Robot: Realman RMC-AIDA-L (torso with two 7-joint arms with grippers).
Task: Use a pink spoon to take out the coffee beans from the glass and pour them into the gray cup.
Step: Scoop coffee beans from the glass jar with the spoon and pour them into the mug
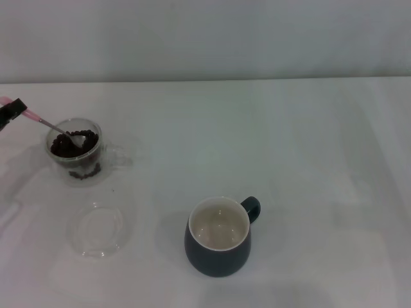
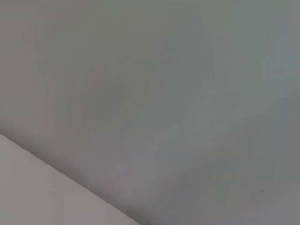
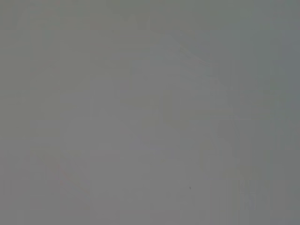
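The glass [image 1: 77, 156] stands at the left of the white table, with dark coffee beans [image 1: 67, 145] heaped inside. The pink spoon [image 1: 40, 120] slants down from the left edge, its metal bowl resting in the beans. My left gripper [image 1: 10, 110] shows as a black tip at the left edge, shut on the spoon's pink handle. The gray cup [image 1: 219, 237] stands in the front middle, its cream inside empty, its handle to the back right. The right gripper is out of view. Both wrist views show only blank grey surface.
A flat shallow clear glass dish [image 1: 97, 229] lies in front of the glass, left of the gray cup. The white table [image 1: 308, 160] ends at a pale wall at the back.
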